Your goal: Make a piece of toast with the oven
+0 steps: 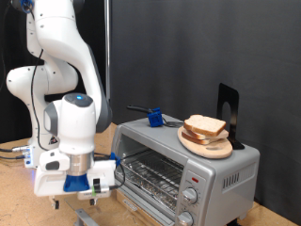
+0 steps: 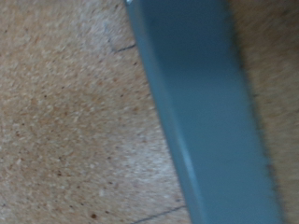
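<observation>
The silver oven stands at the exterior view's right, its wire rack showing through the front and two round knobs beside it. Two slices of bread, pale with a brown crust, lie stacked on a round wooden plate on the oven's roof. My gripper hangs low over the table, just to the exterior view's left of the oven's front. Its fingers do not show in the wrist view. That view holds only a blue-grey flat bar slanting across the speckled tabletop; I cannot tell what the bar belongs to.
A small blue object with a black handle sits on the oven's roof toward the back. A black upright stand rises behind the plate. A grey edge pokes in at the exterior view's bottom, below the gripper. Dark curtain fills the background.
</observation>
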Available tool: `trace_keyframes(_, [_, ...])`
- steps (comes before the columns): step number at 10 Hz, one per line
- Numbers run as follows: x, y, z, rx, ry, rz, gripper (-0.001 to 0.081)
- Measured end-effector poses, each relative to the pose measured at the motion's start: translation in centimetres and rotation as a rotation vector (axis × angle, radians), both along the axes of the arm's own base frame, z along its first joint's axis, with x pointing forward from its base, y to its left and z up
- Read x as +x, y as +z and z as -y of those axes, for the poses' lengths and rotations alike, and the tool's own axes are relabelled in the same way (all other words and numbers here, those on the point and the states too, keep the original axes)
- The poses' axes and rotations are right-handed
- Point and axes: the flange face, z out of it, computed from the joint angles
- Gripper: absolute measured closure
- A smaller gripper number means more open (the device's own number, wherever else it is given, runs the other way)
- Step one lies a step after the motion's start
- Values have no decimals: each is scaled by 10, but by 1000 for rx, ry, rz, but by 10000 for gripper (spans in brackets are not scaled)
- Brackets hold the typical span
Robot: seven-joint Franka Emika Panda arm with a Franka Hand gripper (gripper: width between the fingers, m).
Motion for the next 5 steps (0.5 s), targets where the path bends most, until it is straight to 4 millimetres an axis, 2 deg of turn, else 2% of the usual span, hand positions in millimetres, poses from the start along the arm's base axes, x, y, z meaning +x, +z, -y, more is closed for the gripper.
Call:
trace_keyframes(1, [-8, 11, -1, 25, 14, 2, -3])
trace_keyframes(3, [-6, 11, -2, 52, 2, 19, -3])
trace_keyframes(5, [-3, 30, -6, 190, 45, 110, -3])
